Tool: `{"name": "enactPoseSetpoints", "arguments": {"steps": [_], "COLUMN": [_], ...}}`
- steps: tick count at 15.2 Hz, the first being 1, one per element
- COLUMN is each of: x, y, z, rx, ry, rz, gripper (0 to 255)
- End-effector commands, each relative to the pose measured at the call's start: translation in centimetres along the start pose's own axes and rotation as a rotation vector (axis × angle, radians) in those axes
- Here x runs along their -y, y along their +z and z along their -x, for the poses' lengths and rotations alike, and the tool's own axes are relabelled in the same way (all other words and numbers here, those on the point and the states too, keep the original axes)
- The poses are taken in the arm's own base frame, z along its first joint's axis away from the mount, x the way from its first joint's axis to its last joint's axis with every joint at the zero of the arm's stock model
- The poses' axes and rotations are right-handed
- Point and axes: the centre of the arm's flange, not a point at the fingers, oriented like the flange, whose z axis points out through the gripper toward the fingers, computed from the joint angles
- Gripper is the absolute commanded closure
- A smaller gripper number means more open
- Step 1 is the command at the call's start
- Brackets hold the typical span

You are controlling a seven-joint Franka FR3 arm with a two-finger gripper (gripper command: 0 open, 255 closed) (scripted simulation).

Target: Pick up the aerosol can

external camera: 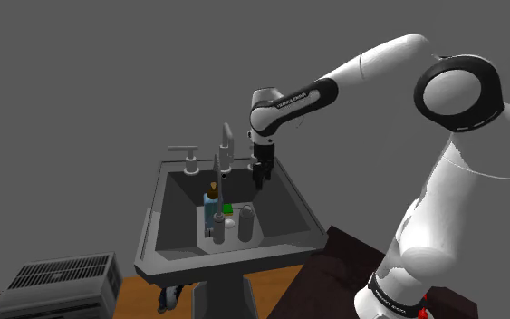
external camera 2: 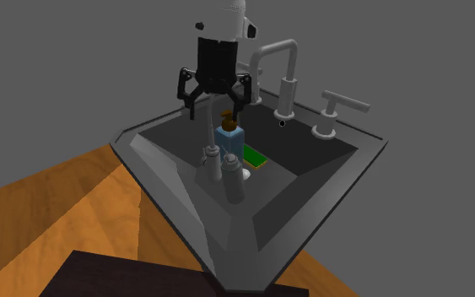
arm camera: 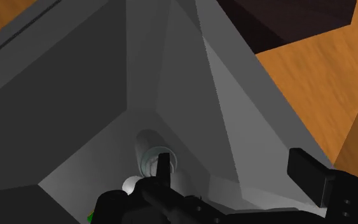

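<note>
Aerosol can [external camera: 218,227] stands in grey sink [external camera: 165,216] above wooden floor.

White Franka arm [external camera: 375,62] rises from the shoulder view's lower right and folds at a bulky dark-ringed joint [external camera: 458,91]. It then reaches left, the forearm near level and dipping slightly. Wrist [external camera: 271,107] bent down, so the black jaws point almost straight down. Jaws spread wide apart, tips hanging free in the air, as the second exterior and wrist views show.
</note>
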Motion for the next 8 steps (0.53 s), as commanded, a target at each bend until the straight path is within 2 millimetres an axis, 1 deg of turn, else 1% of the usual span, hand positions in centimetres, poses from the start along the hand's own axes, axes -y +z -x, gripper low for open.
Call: {"name": "enactPoseSetpoints", "arguments": {"steps": [1, 8], "x": [-1.2, -4.3], "y": [1.7, 8.2], "z": [-2.1, -9.0], "rx": [0.017, 0.074], "ry": [-0.009, -0.037], "rz": [-0.004, -0.020], "gripper": [0, 0]}}
